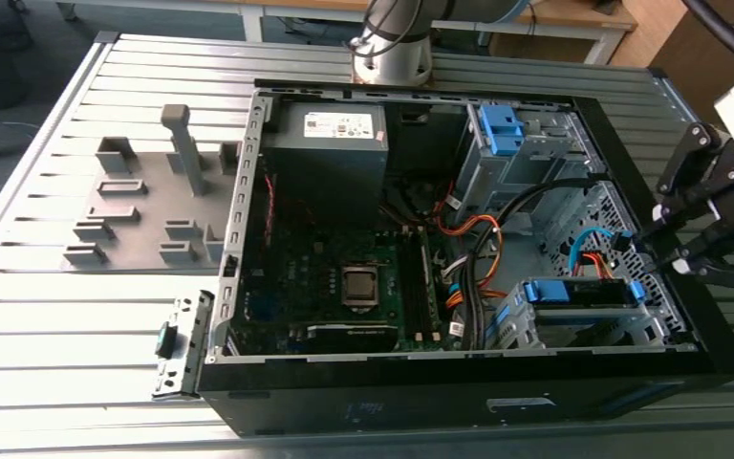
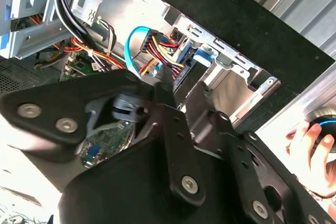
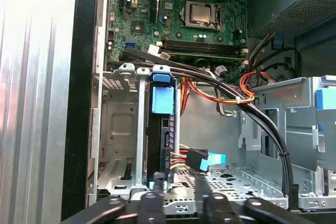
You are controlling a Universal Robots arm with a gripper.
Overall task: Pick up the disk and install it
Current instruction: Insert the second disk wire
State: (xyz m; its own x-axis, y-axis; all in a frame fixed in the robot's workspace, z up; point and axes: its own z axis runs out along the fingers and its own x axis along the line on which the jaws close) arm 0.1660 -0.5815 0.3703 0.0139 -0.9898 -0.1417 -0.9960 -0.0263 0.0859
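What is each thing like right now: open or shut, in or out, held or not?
computer case: open, side cover off.
disk: standing in a slot of the drive cage, not held.
gripper: open, empty, at the case's edge by the drive cage.
processor: bare, no cooler on it.

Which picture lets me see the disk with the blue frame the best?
The first wrist view: the disk stands on edge in the metal cage, close up, blue carrier and dark side plain. The exterior view shows it from farther off, partly behind cage bars. In the second wrist view I cannot pick it out surely.
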